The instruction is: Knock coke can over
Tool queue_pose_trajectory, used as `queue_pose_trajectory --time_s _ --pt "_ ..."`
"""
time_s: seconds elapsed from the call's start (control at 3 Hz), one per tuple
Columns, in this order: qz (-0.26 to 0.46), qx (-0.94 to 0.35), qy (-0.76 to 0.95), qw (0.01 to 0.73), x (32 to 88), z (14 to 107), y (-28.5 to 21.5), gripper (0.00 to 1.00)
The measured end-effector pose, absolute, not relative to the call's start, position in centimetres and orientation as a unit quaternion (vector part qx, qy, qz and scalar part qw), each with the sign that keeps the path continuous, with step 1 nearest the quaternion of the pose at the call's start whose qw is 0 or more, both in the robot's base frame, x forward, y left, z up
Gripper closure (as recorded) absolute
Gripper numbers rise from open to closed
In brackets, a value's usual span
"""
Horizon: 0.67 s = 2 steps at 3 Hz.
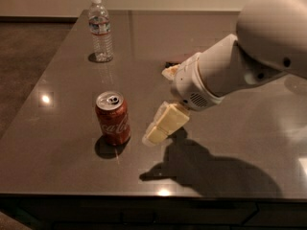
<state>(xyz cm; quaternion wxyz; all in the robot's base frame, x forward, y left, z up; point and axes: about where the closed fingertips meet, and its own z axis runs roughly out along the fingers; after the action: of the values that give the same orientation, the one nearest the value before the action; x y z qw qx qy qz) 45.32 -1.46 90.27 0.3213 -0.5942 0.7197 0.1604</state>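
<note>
Glossy table (57,171): gripper (160,127) beside cylindrical coke can (113,119)

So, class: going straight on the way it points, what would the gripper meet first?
The gripper, just right of the can, points down-left at its foot. It would likely meet the can's lower side first; depth is unclear, so it might touch the table just short of it.
</note>
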Motion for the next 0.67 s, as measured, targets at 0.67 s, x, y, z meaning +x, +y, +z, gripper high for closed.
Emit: queue_pose_trajectory --time_s 0.67 --pt "0.202 -0.577 0.716 0.338 45.2 89.5 3.7 0.00"
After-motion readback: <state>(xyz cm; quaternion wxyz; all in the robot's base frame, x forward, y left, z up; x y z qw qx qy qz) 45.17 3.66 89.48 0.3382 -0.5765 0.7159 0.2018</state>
